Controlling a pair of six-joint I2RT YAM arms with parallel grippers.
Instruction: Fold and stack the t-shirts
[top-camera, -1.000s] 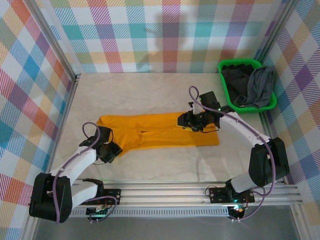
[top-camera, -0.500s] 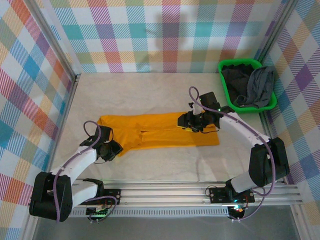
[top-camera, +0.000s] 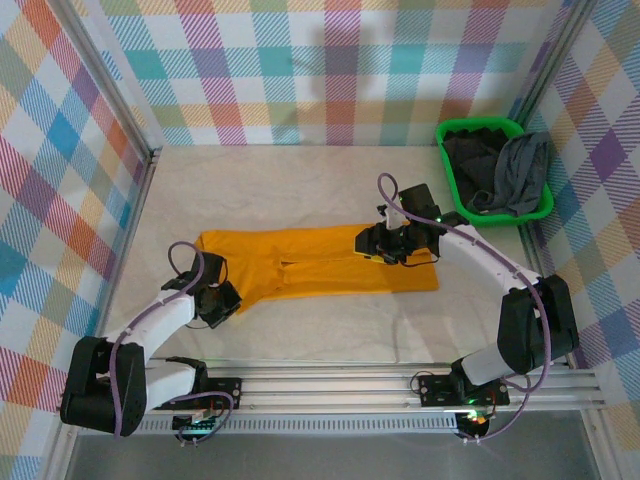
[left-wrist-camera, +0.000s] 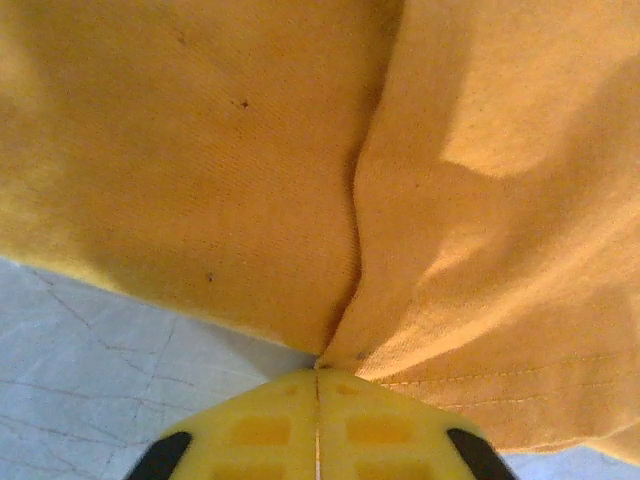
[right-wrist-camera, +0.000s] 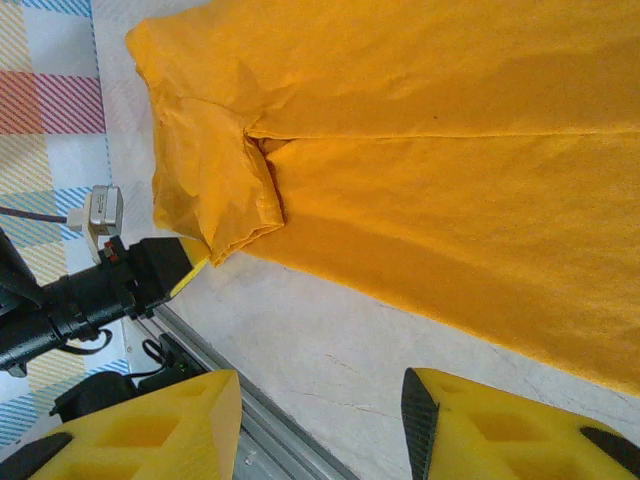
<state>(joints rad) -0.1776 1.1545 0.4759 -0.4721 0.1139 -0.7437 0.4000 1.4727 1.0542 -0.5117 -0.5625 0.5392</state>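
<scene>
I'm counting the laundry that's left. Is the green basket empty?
Not empty. The green basket holds two crumpled shirts: a near-black t-shirt and a grey t-shirt beside it.

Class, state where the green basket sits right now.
In the top external view, the green basket sits in the far right corner of the table, holding the grey t-shirt and the near-black t-shirt.

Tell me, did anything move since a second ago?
Hardly anything. The left hand, shut on the near edge of the mustard-orange t-shirt, slid a tiny bit toward the robot, and its arm shifted with it. The left hand closed on that edge, and nothing was let go. The right hand stayed open over that t-shirt. The grey t-shirt and near-black t-shirt stayed in the green basket.
</scene>
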